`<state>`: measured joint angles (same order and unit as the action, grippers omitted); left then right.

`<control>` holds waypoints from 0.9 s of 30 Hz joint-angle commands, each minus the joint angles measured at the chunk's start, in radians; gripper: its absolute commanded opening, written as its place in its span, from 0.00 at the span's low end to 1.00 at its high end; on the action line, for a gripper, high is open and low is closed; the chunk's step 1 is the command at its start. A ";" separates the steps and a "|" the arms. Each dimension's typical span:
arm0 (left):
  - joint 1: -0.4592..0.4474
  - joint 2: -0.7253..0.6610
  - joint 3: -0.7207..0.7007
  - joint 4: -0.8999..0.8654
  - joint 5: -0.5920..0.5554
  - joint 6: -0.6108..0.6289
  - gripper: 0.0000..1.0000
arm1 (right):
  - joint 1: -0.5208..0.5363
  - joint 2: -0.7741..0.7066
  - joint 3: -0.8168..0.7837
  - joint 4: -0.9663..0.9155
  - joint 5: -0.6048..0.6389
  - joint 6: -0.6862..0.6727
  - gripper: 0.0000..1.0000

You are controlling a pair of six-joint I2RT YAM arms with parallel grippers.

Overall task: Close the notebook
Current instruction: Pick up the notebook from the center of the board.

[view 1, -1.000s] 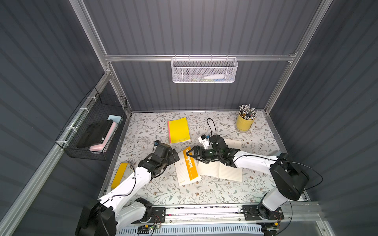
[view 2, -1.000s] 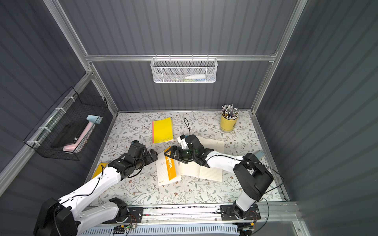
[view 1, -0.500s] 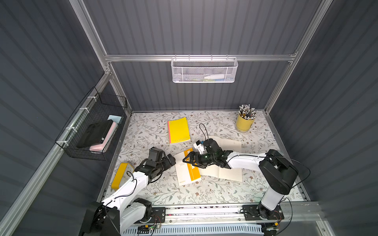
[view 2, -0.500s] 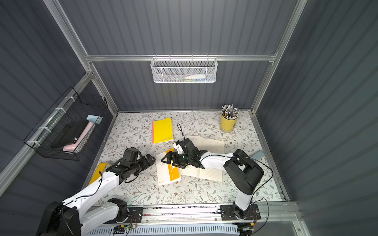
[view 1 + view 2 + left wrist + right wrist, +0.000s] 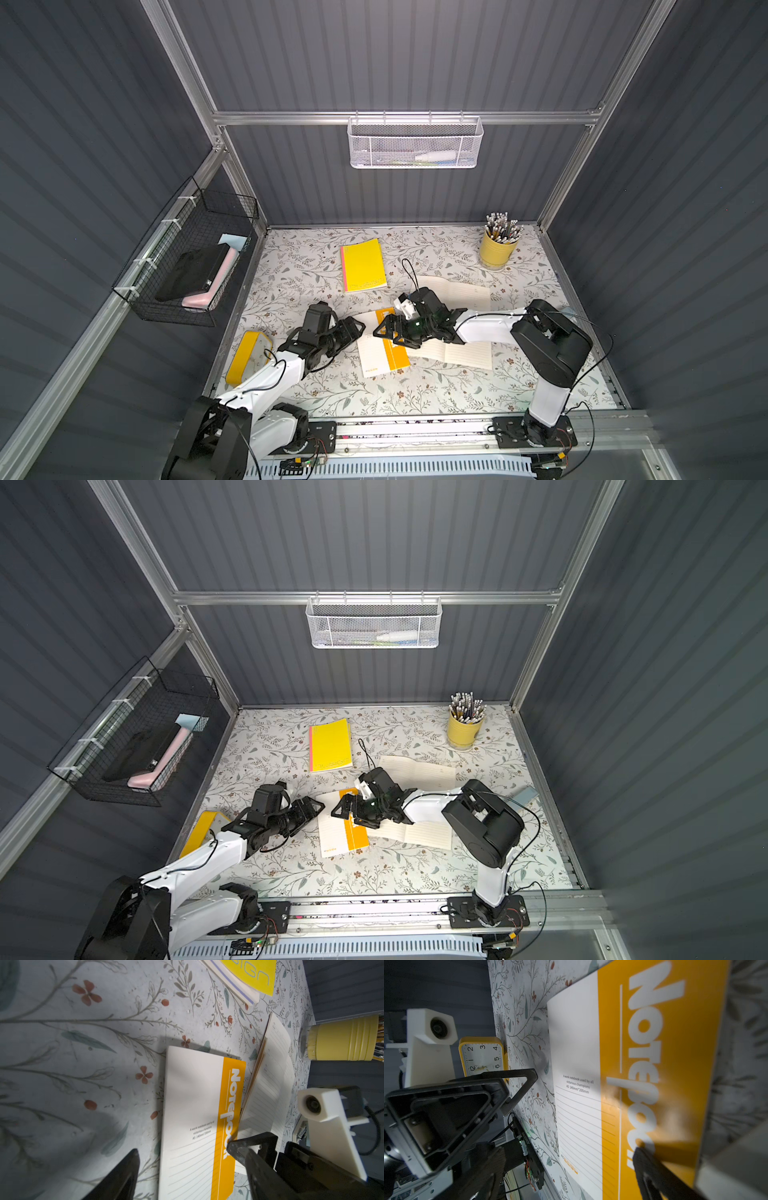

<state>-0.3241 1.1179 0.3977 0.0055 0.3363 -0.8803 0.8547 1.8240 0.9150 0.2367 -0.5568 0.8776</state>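
Observation:
The notebook lies open in the middle of the floral table, a closed one with a white and orange cover (image 5: 380, 353) (image 5: 340, 833) (image 5: 197, 1105) (image 5: 612, 1064) flat on its left. The open one's lined pages (image 5: 461, 353) spread to the right, and some leaves (image 5: 270, 1064) stand raised. My left gripper (image 5: 353, 330) (image 5: 313, 808) (image 5: 187, 1167) is open at the cover's left edge, low over the table. My right gripper (image 5: 388, 332) (image 5: 347, 810) (image 5: 566, 1169) faces it, open, with one of its fingertips (image 5: 652, 1167) over the orange band.
A closed yellow notebook (image 5: 362, 266) lies behind the arms. A yellow pencil cup (image 5: 497, 249) stands at the back right and a yellow clock (image 5: 247, 361) (image 5: 481, 1055) at the left edge. A black wire basket (image 5: 187, 266) hangs on the left wall and a white mesh basket (image 5: 415, 143) on the back wall.
My right gripper has come down over the orange cover. My left gripper has come down and right to the cover's edge, and its jaws have narrowed a little.

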 commanded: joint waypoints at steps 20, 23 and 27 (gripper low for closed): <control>0.008 0.079 -0.111 0.156 0.146 -0.005 0.60 | -0.013 0.040 -0.041 0.060 -0.042 0.021 0.99; 0.009 0.088 -0.146 0.226 0.170 -0.006 0.54 | -0.013 0.040 -0.041 0.060 -0.043 0.021 0.99; 0.009 0.094 -0.175 0.272 0.188 0.012 0.48 | -0.013 0.041 -0.039 0.057 -0.046 0.018 0.99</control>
<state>-0.3195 1.1954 0.2539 0.2363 0.4984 -0.8890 0.8440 1.8408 0.8860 0.2924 -0.5888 0.8940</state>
